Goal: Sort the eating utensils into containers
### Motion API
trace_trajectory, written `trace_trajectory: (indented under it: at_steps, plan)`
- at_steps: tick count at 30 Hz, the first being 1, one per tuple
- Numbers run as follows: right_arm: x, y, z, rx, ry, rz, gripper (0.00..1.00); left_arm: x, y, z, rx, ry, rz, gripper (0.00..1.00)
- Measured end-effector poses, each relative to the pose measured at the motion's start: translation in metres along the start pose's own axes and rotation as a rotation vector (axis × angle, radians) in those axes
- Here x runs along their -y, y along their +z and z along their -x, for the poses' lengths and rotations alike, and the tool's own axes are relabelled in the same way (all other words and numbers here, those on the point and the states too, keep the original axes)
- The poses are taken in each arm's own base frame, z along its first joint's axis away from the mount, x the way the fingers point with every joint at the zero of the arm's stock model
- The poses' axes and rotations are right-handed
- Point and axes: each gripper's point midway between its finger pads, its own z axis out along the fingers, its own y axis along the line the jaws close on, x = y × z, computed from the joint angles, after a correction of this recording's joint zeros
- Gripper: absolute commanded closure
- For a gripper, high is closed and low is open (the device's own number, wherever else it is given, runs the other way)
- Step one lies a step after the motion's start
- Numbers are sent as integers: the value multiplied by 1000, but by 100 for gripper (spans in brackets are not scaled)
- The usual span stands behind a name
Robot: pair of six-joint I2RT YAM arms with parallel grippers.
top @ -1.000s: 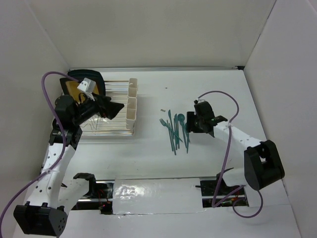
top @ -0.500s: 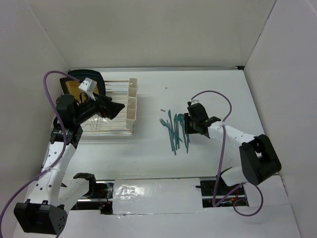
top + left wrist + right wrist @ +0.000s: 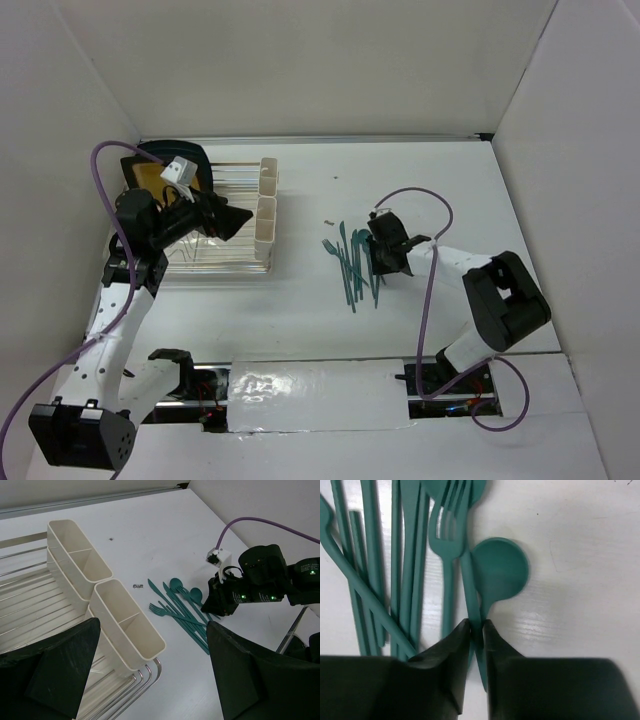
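The right end effector (image 3: 476, 626) is down on the bench (image 3: 430, 180), its fingers pinched together on one slim utensil handle (image 3: 469, 574) beside a spoon bowl (image 3: 501, 574). This is at the right edge of the eating utensils (image 3: 350, 265), heaped mid-bench. The left end effector (image 3: 232, 218) hangs with jaws wide apart over the wire rack (image 3: 200, 262), just left of the cream containers (image 3: 265, 225).

A spoon (image 3: 500, 575) lies on the table (image 3: 580, 555), its bowl just beyond the right gripper (image 3: 476, 624) fingertips and its handle between them. A fork (image 3: 449, 580) lies just to the left, with more utensils (image 3: 380, 570) further left. Ahead of the left gripper (image 3: 152, 630) fingers, the containers (image 3: 127, 625) stand on a rack (image 3: 30, 605).
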Motion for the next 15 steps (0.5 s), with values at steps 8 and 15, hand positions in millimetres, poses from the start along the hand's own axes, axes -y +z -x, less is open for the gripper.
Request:
trace_trajectory:
  at_steps: [8,15]
  plan:
    - [0,3,7,13,-8,-21,99,0,0,-1,-4,-3,-5,0]
    - [-8,-21,27,65,0,3,100,0,3,-5,-22,-10,-23,0]
